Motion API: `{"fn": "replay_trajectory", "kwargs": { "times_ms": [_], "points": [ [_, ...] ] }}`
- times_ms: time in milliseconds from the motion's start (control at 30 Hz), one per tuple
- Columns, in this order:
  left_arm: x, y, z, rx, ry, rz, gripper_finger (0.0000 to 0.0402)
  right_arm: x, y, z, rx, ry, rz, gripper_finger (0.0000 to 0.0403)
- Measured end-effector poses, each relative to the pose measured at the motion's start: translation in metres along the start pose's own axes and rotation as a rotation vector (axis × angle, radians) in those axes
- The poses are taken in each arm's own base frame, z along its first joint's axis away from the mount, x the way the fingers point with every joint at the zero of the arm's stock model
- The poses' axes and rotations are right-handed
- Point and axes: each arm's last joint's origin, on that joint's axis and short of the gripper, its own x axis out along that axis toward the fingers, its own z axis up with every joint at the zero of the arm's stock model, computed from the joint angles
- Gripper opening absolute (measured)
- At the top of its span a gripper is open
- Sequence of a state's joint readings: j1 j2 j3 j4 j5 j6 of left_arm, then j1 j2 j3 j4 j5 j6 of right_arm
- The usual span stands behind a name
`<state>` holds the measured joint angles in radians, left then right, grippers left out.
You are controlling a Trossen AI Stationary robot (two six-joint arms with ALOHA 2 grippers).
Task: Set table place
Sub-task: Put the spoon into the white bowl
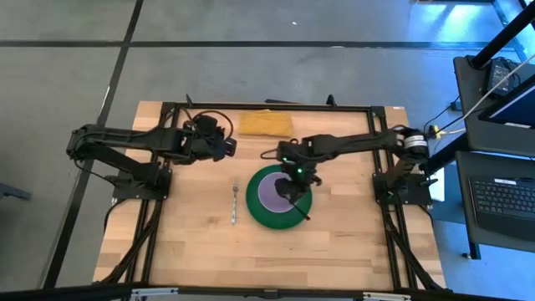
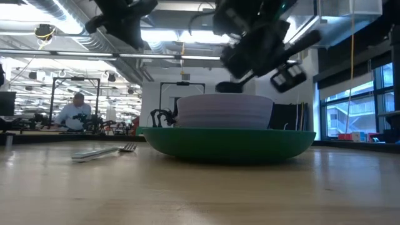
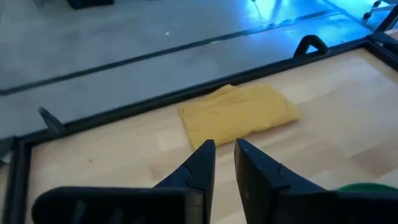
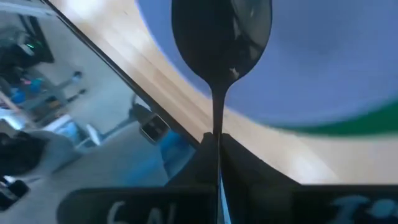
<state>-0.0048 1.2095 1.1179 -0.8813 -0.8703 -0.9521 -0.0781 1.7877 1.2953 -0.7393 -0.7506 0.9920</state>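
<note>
The round green plate (image 1: 288, 219) lies flat on the light-wood table (image 1: 351, 242), and the pale lilac bowl (image 1: 272, 192) stands on it; both also show in the low view (image 2: 228, 145) (image 2: 225, 111). The metal fork (image 1: 235, 202) lies flat on the table left of the plate. My right gripper (image 1: 292, 189) is shut on the dark-bowled spoon (image 4: 221, 31), whose bowl (image 2: 229, 87) hovers just above the lilac bowl. My left gripper (image 3: 224, 152) is empty, its fingers a narrow gap apart, raised near the yellow cloth (image 3: 239, 115). My right gripper pinches the spoon's thin handle (image 4: 217, 121) between its two fingers. The spoon runs on straight ahead of the fingertips, in line with them. The fingers slant down from above. The spoon is lifted clear, its bowl over the lilac bowl (image 4: 336, 68).
The folded yellow cloth (image 1: 265, 123) lies at the far edge by the black frame (image 1: 276, 105). Bare wood lies near the front edge (image 1: 267, 259). In the low view a person (image 2: 74, 112) sits in the room beyond the table.
</note>
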Motion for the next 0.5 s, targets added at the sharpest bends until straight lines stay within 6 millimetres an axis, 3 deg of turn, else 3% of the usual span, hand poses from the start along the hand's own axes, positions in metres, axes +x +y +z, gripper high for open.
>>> {"fn": "replay_trajectory", "kwargs": {
  "times_ms": [167, 500],
  "points": [
    [0.000, 0.001, 0.000, 0.039, -0.012, 0.010, 0.0061, 0.010, -0.005, 0.020, 0.028, 0.011, 0.048, 0.0006],
    [0.000, 0.001, 0.000, 0.048, -0.014, 0.012, 0.0054, 0.028, -0.014, 0.038, 0.071, 0.052, 0.056, 0.0006]
  ]
}}
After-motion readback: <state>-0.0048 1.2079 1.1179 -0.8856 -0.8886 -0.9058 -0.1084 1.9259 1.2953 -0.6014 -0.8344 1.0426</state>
